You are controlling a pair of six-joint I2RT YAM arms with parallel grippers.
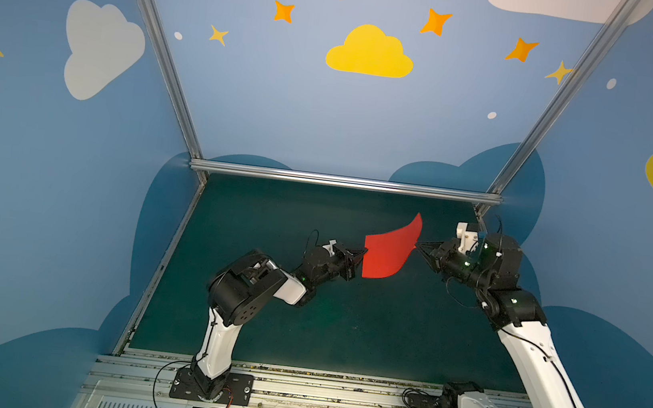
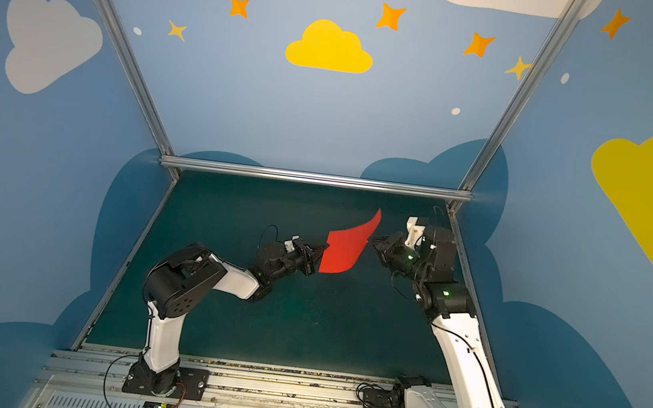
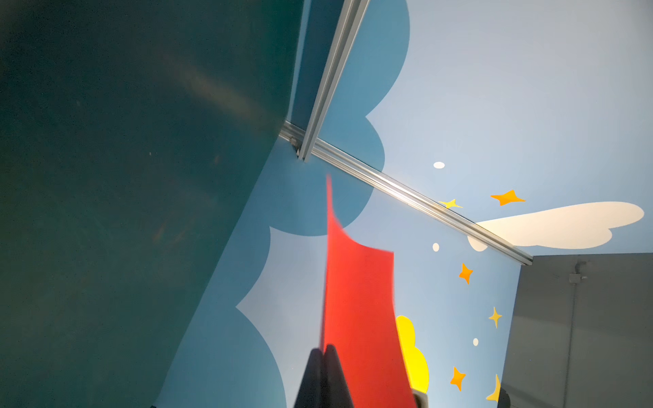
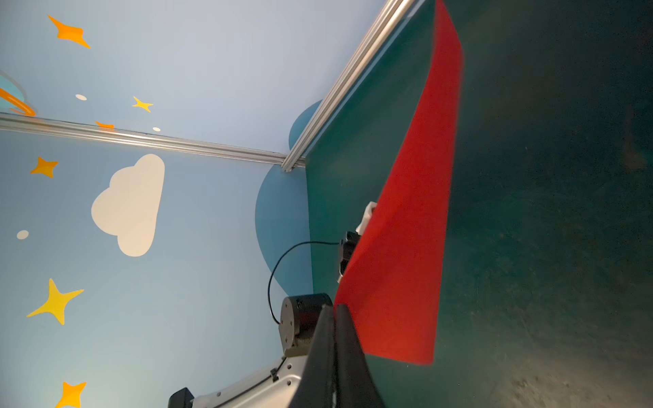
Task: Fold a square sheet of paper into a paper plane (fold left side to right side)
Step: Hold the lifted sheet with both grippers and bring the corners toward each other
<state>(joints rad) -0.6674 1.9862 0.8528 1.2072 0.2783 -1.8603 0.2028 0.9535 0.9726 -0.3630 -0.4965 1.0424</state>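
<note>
The square sheet of paper [image 1: 388, 256] is hanging curled in the air above the green mat [image 1: 261, 323], a little right of the mat's middle, between 2 grippers. The left gripper [image 1: 364, 254] is pinching the sheet's edge, jaws fully closed on it. The right gripper [image 1: 419, 245] is touching the opposite edge, jaws nearly together; I cannot tell whether it is gripping.

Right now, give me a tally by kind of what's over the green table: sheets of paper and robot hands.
Red sheet of paper: 1
Robot hands: 2, the left hand pinching the sheet's edge and the right hand at its opposite edge
Total: 3
</note>
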